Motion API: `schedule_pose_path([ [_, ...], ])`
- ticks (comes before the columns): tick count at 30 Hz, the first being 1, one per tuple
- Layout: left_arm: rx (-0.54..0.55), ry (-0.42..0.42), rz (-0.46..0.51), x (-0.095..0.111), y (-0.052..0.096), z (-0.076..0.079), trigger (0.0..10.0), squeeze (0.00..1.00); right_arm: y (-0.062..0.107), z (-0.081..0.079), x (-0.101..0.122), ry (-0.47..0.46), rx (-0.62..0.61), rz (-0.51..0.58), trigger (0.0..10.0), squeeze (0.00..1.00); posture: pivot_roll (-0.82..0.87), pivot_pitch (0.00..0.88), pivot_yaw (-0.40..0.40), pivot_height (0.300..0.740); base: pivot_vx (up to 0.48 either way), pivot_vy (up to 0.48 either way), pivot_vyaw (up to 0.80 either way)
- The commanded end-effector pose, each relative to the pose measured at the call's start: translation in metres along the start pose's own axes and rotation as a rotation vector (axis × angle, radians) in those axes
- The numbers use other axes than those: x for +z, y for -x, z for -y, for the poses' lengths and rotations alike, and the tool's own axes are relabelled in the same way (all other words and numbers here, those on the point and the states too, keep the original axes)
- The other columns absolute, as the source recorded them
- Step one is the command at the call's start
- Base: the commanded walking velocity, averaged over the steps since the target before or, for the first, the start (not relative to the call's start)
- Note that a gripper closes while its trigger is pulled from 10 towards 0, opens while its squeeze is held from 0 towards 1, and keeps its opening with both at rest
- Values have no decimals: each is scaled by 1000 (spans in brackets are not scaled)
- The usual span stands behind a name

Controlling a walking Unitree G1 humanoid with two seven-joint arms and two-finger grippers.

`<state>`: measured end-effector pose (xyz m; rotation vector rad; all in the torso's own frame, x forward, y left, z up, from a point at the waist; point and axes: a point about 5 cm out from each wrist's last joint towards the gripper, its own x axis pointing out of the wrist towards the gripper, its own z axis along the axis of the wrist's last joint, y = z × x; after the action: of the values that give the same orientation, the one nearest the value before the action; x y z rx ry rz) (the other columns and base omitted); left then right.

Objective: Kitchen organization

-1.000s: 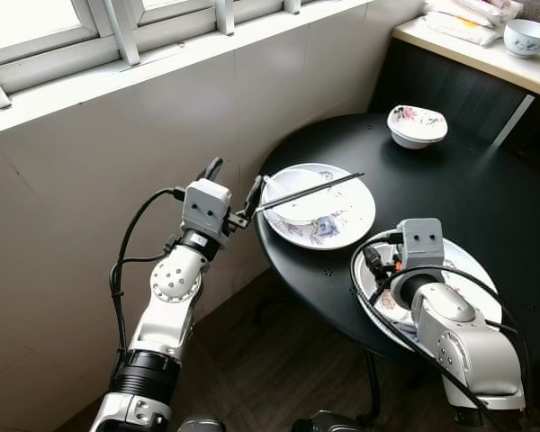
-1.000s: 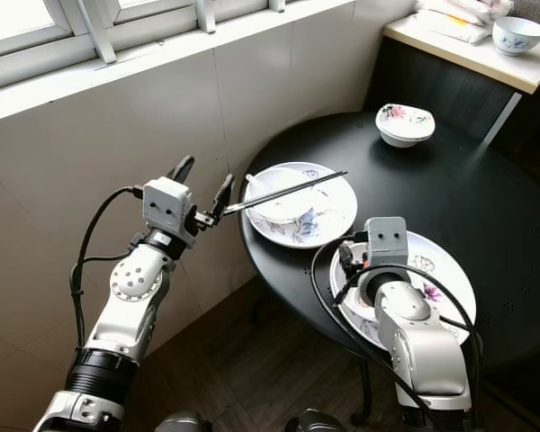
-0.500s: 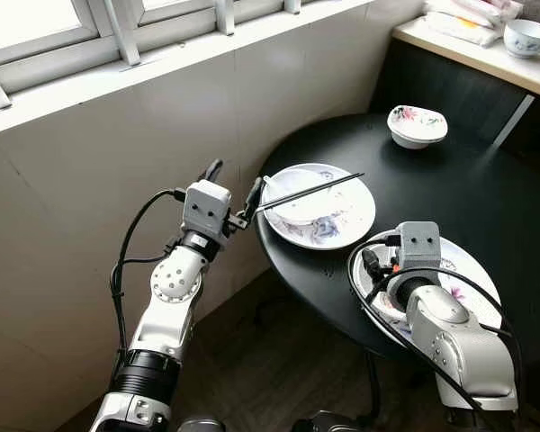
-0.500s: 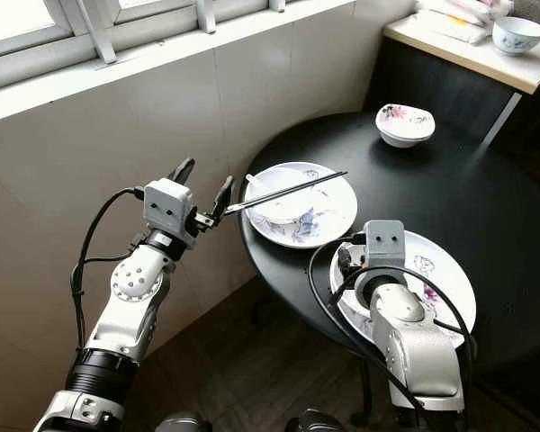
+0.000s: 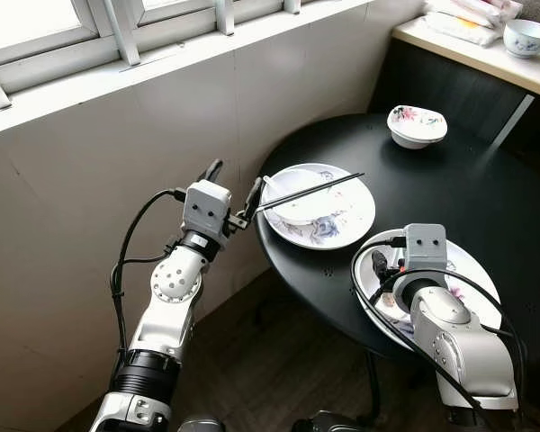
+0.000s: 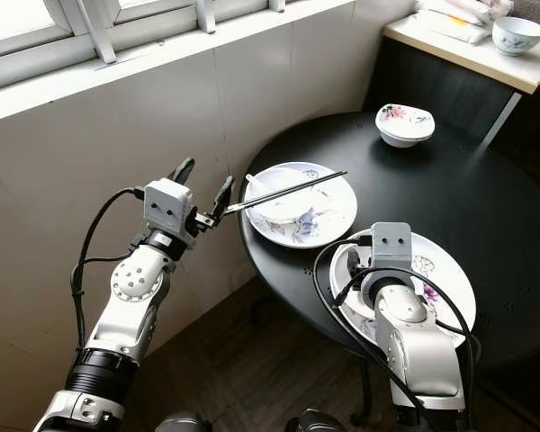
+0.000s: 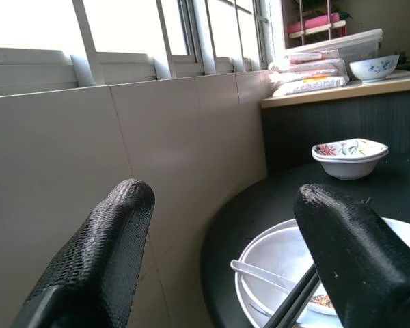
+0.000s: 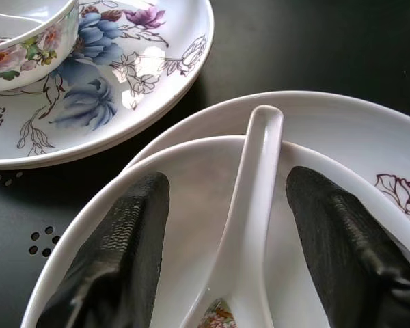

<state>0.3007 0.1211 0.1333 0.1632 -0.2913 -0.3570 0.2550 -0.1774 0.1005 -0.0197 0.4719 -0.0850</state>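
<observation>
Right gripper (image 8: 225, 273), fingers spread, straddles a white spoon (image 8: 249, 205) whose bowl end is cut off.

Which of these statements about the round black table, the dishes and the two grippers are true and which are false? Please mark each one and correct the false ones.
1. The left gripper is off the window-side edge of the round black table, its jaws open. True.
2. Black chopsticks lie across the bowl on the flowered plate. True.
3. The right gripper is shut on the white spoon. False: its jaws are open, one finger on each side of the spoon.
4. The small flowered bowl at the far side of the table is stacked on the flowered plate. False: it stands alone, apart from the plate.
5. A blue-patterned bowl stands on the counter beyond the table. True.
</observation>
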Motion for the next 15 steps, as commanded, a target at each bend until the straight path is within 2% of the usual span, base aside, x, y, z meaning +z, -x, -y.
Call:
schedule_pose_path([
  [1, -10, -15, 5, 2, -2, 1, 10000, 0, -1, 1, -3, -7, -13, -17, 10000, 0, 30, 0, -43, 740, 0, 0, 0],
  [15, -13, -18, 0, 1, -2, 2, 10000, 0, -4, 1, -12, -101, 0, -71, 10000, 0, 30, 0, -41, 740, 0, 0, 0],
])
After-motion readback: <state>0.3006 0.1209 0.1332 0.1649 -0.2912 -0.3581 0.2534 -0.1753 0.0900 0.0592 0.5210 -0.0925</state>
